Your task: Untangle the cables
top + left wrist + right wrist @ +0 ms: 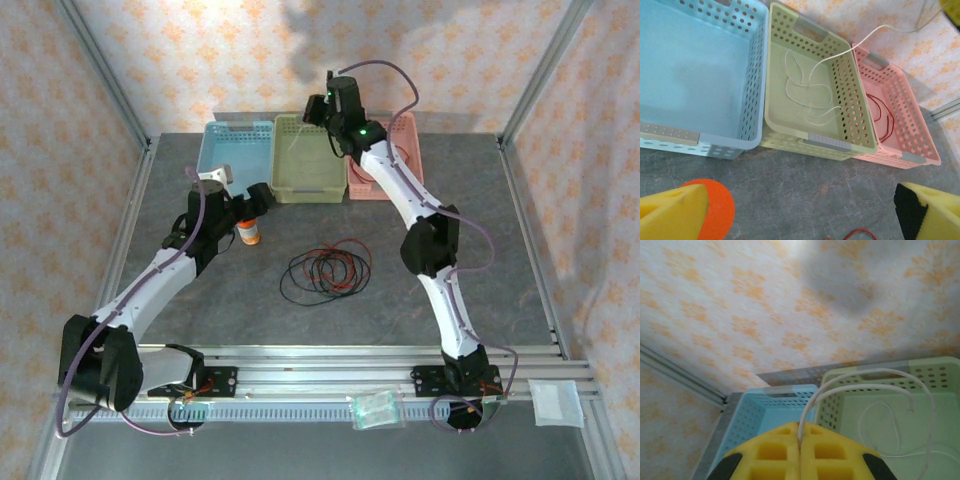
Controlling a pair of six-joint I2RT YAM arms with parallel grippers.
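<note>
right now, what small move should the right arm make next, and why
Probably lower a little and open the right gripper. It is shut on the white cable, held above the green basket, where the cable's other loops lie, so letting go should drop the rest inside.

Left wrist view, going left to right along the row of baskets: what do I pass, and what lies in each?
Blue basket, nothing seen inside → green basket, white cable looped in it and rising out → pink basket, red cable inside.
</note>
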